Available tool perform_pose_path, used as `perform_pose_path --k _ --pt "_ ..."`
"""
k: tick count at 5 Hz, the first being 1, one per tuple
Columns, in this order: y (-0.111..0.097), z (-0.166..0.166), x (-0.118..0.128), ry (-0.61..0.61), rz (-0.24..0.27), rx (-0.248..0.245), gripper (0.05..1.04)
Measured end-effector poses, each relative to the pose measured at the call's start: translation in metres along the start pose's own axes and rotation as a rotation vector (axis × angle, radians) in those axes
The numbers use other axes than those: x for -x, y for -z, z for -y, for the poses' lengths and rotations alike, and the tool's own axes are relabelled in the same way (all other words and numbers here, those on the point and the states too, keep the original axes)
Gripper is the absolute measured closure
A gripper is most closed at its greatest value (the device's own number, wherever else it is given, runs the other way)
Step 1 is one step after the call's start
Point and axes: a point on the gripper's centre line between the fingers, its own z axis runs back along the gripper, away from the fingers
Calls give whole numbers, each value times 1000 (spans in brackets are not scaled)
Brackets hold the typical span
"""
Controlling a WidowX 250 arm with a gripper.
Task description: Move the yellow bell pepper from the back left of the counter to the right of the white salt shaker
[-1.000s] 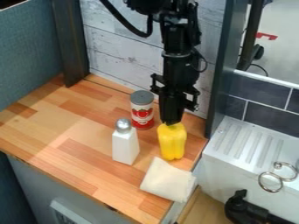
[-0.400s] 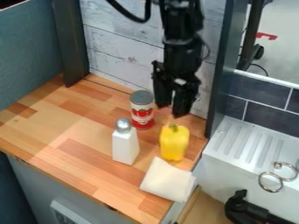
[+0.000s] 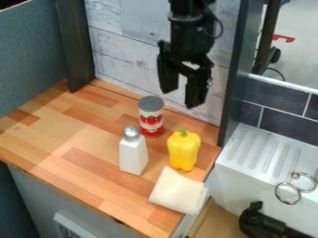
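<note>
My end effector (image 3: 181, 95) hangs at the upper middle of the frame, its two fingers spread wide apart with nothing between them — I hold nothing and touch nothing. Below me, right of the frame's center, the yellow pepper (image 3: 184, 151) stands upright on the tabletop (image 3: 59, 135), green stem on top. The red and white can (image 3: 151, 122) with its gray lid stands just to its upper left, and the white shaker (image 3: 133, 155) with a silver top stands to its left — both upright. A folded white cloth (image 3: 177, 191) lies just below the pepper, at the tabletop's edge
</note>
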Motion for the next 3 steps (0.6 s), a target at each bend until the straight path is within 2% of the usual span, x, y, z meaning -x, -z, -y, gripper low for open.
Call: perform_pose_path --k 1,3 --pt "-12 -5 9 -27 -17 -42 76" --pt "-13 -5 9 -30 -17 -43 76"
